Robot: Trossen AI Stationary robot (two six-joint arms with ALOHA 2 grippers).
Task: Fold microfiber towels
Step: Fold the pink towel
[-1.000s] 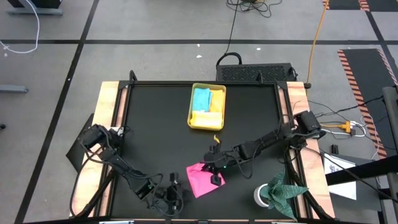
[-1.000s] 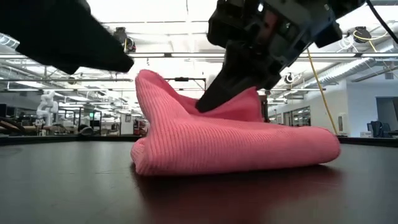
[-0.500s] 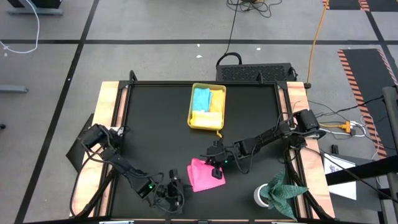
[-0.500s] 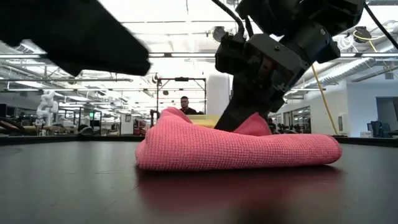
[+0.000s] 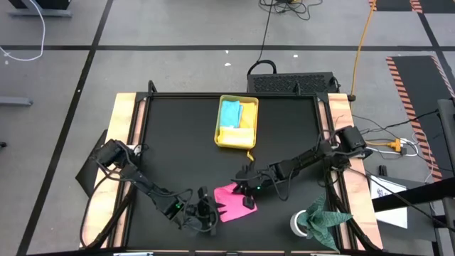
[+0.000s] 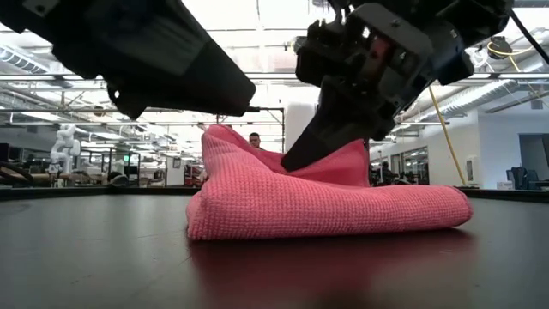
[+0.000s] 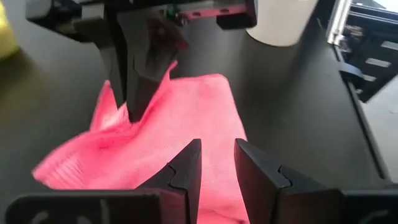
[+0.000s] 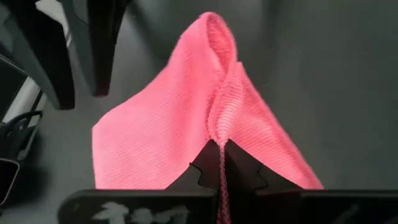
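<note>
Left side of your table [image 5: 178, 135]: left gripper [image 5: 207, 213] sits low near the front edge, just beside the pink towel [image 5: 231, 202]. Its wrist view shows you the jaws narrowly parted with nothing between them, fingertips [image 7: 188, 163] hovering over the towel [image 7: 168, 155]. High view cannot settle that gap; only the wrist view does.

Centre: pink towel lies front of middle, folded over, long axis running diagonally from front left toward back right. In the low view you see what overhead hides: a peak of fabric [image 6: 227, 150] lifted off the bulk, the rest a thick wad flat on the table.

Further back: yellow tray [image 5: 222, 138] holding the light blue towel [image 5: 230, 112] and a yellow towel [image 5: 234, 135].

Right: right gripper [image 5: 247, 198] is clamped on a pinched ridge of the pink towel; its wrist view shows you the fold [image 8: 219, 118] running straight into the closed fingers [image 8: 205, 163].

Far right front corner: green plant in a white pot.
</note>
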